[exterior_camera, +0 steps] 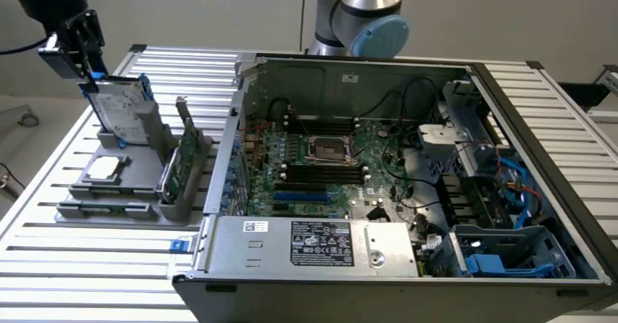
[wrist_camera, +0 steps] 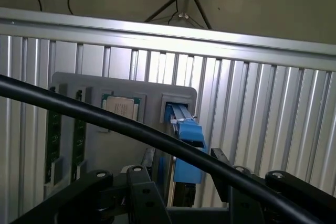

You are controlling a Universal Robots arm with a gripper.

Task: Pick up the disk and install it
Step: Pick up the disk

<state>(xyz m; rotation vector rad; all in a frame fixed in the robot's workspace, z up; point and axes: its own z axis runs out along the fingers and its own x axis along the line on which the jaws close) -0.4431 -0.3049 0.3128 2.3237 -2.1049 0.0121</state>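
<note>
The disk (exterior_camera: 118, 109), silver-grey with a white label and a bright blue carrier, stands upright in a slot of the grey holder (exterior_camera: 106, 208) at the exterior view's left. My gripper (exterior_camera: 92, 78) hangs right at its top edge, near the upper far corner. In the wrist view the disk (wrist_camera: 185, 127) appears edge-on, running down between my black fingers (wrist_camera: 134, 190). The gripper (wrist_camera: 184, 190) is open, its jaws standing apart on either side of the blue carrier, and I cannot tell whether they touch it.
The holder also carries a small square silver chip (exterior_camera: 104, 167) and a thin green circuit card (exterior_camera: 184, 149). An open computer case (exterior_camera: 386, 185) sits on the slatted aluminium table (exterior_camera: 87, 279), with a blue drive cage (exterior_camera: 511, 254) at its near right corner. A black cable (wrist_camera: 105, 116) crosses the wrist view.
</note>
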